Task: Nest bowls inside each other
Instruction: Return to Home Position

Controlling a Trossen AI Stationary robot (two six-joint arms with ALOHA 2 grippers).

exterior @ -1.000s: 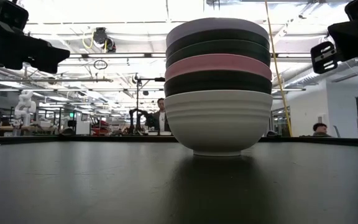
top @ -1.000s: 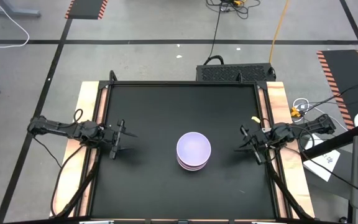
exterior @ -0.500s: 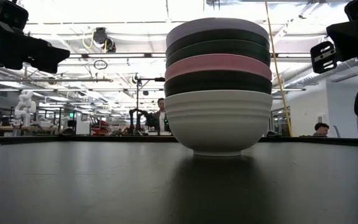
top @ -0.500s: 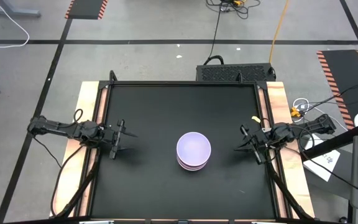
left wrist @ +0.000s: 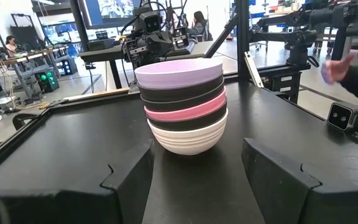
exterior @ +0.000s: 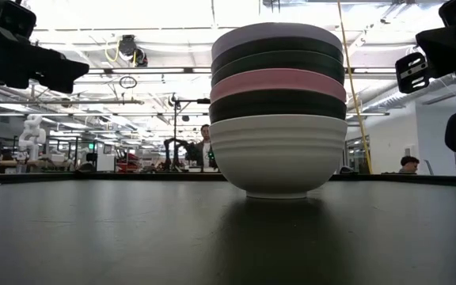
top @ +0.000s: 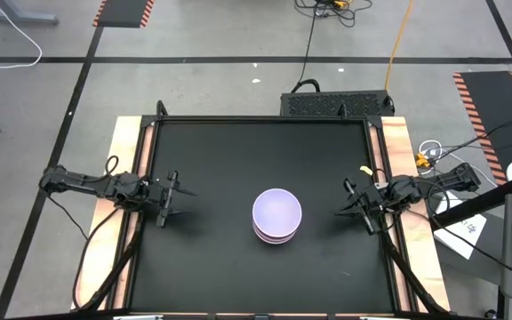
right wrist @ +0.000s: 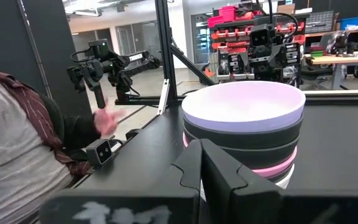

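Note:
Six bowls stand nested in one stack (top: 277, 215) at the middle of the black table: pale lavender on top (exterior: 275, 33), then two black, a pink (exterior: 278, 81), a black, and a white bowl (exterior: 278, 154) at the bottom, whose base rests on the table. The stack also shows in the left wrist view (left wrist: 182, 106) and the right wrist view (right wrist: 244, 124). My left gripper (top: 181, 196) is open and empty near the table's left edge, its fingers pointing at the stack (left wrist: 197, 155). My right gripper (top: 340, 212) is shut and empty near the right edge (right wrist: 201, 162).
Bare black tabletop (top: 238, 151) lies all round the stack. A person (right wrist: 17, 130) stands close beside the table, with a hand (right wrist: 107, 121) raised near its edge. A small camera box (left wrist: 340, 116) sits at the table's edge.

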